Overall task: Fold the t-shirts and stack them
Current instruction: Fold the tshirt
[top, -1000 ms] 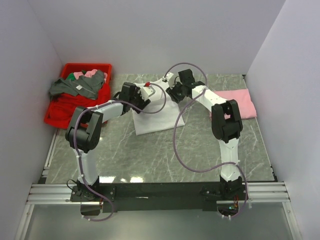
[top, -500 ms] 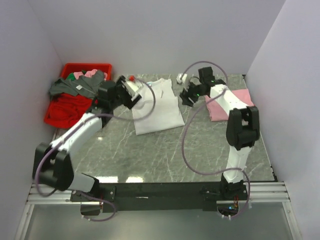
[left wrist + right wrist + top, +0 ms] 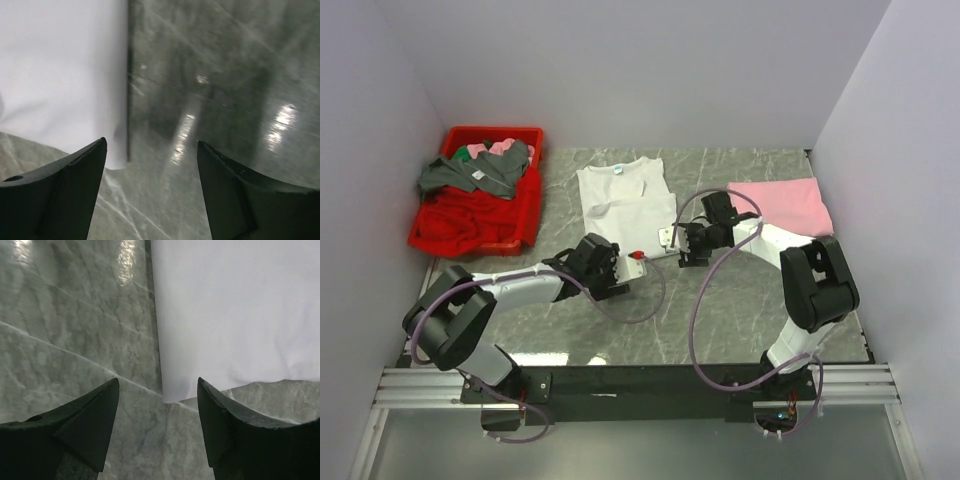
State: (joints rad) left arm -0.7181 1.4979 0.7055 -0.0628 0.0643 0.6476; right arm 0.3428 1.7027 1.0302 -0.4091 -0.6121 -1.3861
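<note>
My work surface is a glossy grey-green veined marble tabletop (image 3: pixel 570 330), enclosed on three sides by plain white walls (image 3: pixel 620 70), with a metal rail (image 3: pixel 420 385) along the near edge. A red plastic bin (image 3: pixel 430 235) holding grey, red and pink garments sits at the far left. The plain white cloth t-shirt (image 3: pixel 625 200) lies flat at the far middle of the table, with its bluish neck label on the far side. The pale pink cloth t-shirt (image 3: pixel 785 205) lies at the far right, apart from the white one.

My left gripper (image 3: pixel 632 263) and right gripper (image 3: pixel 670 240) sit low, close to the white shirt's near edge. The overhead view does not resolve the jaws. The wrist views do: both pairs of dark fingers (image 3: pixel 65 195) stand spread apart, with nothing clamped. In the left wrist view, a shirt corner lies just beside one fingertip. In the right wrist view, a corner lies in the gap. Only the overhead view shows the bin and the pink shirt.
</note>
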